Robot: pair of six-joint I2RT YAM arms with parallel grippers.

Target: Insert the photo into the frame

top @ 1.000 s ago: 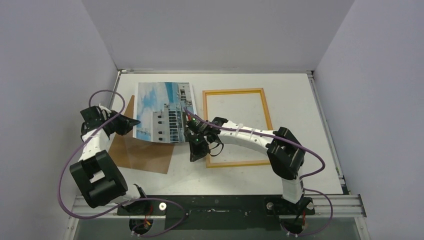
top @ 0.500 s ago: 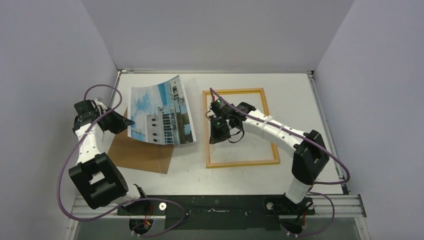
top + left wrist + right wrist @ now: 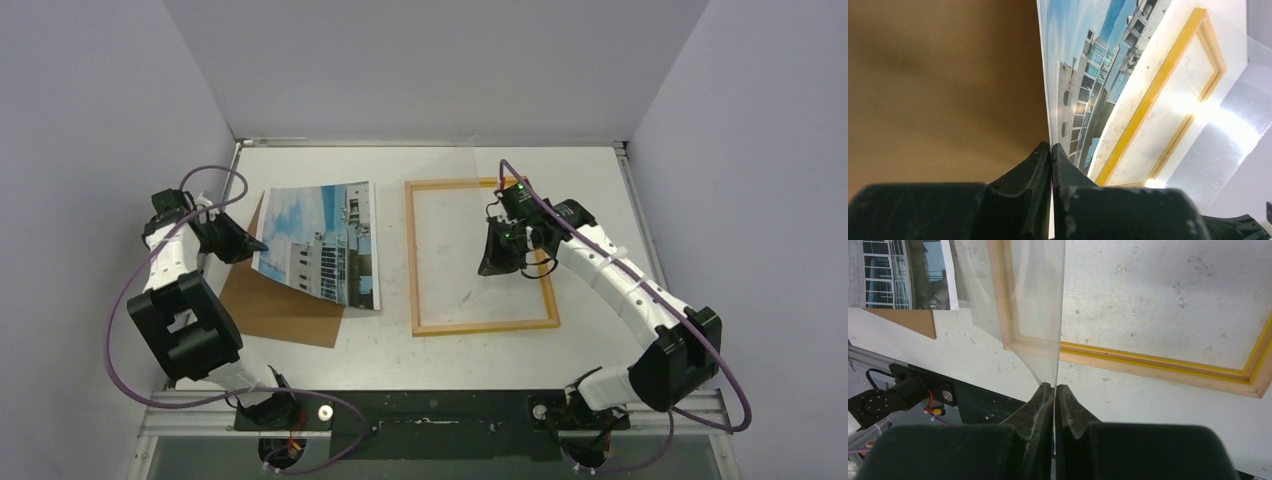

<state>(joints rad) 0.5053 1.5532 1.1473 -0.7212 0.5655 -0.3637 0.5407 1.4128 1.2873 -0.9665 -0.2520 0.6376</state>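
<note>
Right end effector [image 3: 1054, 388] carried clear sheet [image 3: 1033, 305] rightward, photo [image 3: 320, 240] lowered

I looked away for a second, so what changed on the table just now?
The right gripper, pinching a clear sheet, swung right from the photo to the right side of the frame. The left gripper keeps the photo's left edge. The frame and the brown board stayed put.

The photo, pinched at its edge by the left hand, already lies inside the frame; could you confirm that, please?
Not quite: the photo, pinched at its edge by the left hand, is outside the frame, to its left and partly over the brown board, as the top external view shows.
</note>
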